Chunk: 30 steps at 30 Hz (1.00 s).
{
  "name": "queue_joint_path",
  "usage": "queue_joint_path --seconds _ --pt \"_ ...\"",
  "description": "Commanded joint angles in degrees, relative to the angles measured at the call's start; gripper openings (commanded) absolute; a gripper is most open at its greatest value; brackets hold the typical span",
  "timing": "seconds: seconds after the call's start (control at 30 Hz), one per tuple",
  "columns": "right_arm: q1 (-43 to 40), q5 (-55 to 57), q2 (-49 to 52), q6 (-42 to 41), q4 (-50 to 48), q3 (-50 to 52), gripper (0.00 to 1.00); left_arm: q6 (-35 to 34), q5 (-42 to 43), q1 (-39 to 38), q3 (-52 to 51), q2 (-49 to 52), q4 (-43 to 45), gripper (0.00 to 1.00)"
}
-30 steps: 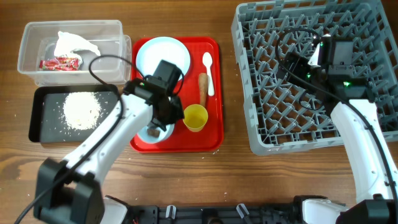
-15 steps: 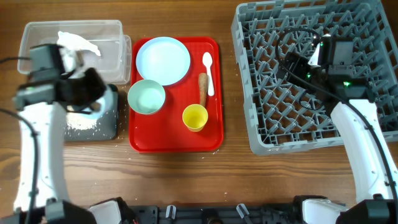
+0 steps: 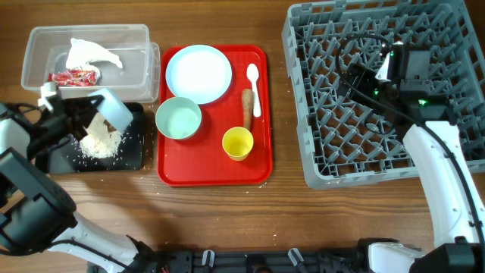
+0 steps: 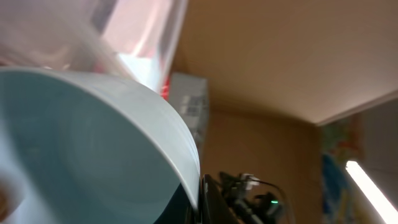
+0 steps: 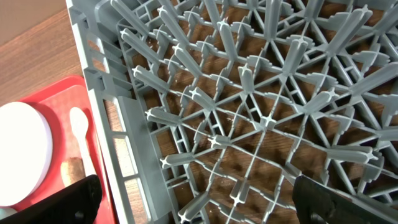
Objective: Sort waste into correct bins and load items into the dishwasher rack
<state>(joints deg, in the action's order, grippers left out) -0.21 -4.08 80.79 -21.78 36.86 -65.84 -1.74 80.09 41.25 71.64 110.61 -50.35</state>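
Note:
My left gripper (image 3: pixel 92 115) is shut on a small pale blue bowl (image 3: pixel 114 110) and holds it tipped over the black tray (image 3: pixel 135 155), which holds white rice grains (image 3: pixel 98 144). In the left wrist view the bowl (image 4: pixel 81 143) fills the frame beside one finger (image 4: pixel 211 199). The clear tub (image 3: pixel 144 38) holds crumpled tissue (image 3: pixel 89 53) and the red wrapper (image 3: pixel 72 76). The red serving tray (image 3: pixel 261 163) carries the plate (image 3: pixel 198 72), a second bowl (image 3: pixel 179 119), the yellow cup (image 3: pixel 238 142), the carrot-shaped stick (image 3: pixel 247 108) and the white spoon (image 3: pixel 254 82). My right gripper (image 3: pixel 362 74) is open and empty above the grey rack (image 3: pixel 303 114). The brown lump is visible just below the tipped bowl.
The rack's upright pegs (image 5: pixel 249 118) fill the right wrist view, with my open right fingers (image 5: pixel 205 208) over them. Its left wall (image 5: pixel 106 93) stands next to the serving tray (image 5: pixel 37 99). Bare wooden table (image 3: pixel 227 220) lies along the front.
My left arm carried a small bowl from the front of the red tray leftwards and now tips it over the black tray. The second bowl came into view. The right arm has not moved.

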Motion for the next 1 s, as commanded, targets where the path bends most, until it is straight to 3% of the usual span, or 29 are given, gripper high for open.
queue_joint_path --seconds 0.0,0.2,0.37,0.6,0.67,0.8,0.87,0.97 --pt "-0.02 -0.33 0.66 0.59 -0.11 -1.01 1.0 -0.42 10.25 3.69 0.59 0.26 -0.24 0.04" --pt "-0.02 -0.33 0.66 0.55 -0.13 -1.01 1.0 -1.7 9.09 5.01 0.59 0.2 -2.78 0.04" --pt "-0.02 -0.33 0.66 0.59 0.02 -1.01 1.0 2.34 1.31 -0.63 0.59 -4.92 -8.48 0.04" --pt "-0.02 -0.33 0.66 0.55 0.04 -1.01 1.0 1.05 -30.73 -21.79 0.59 -23.32 -10.82 0.04" --pt "-0.02 -0.33 0.66 0.57 0.04 -1.01 1.0 -5.81 -48.0 -31.39 0.59 -26.67 -10.8 0.04" --pt "-0.02 -0.33 0.66 0.57 0.02 -1.01 1.0 -17.53 -72.81 -47.19 -0.35 -26.58 -10.54 0.04" --pt "-0.02 -0.31 0.66 0.59 0.04 -1.01 1.0 -21.55 -78.09 -54.88 -3.43 -25.64 -7.41 0.04" --pt "-0.02 -0.33 0.66 0.57 -0.31 -1.01 1.0 -24.06 -78.31 -61.37 -7.5 -24.59 -3.58 0.04"
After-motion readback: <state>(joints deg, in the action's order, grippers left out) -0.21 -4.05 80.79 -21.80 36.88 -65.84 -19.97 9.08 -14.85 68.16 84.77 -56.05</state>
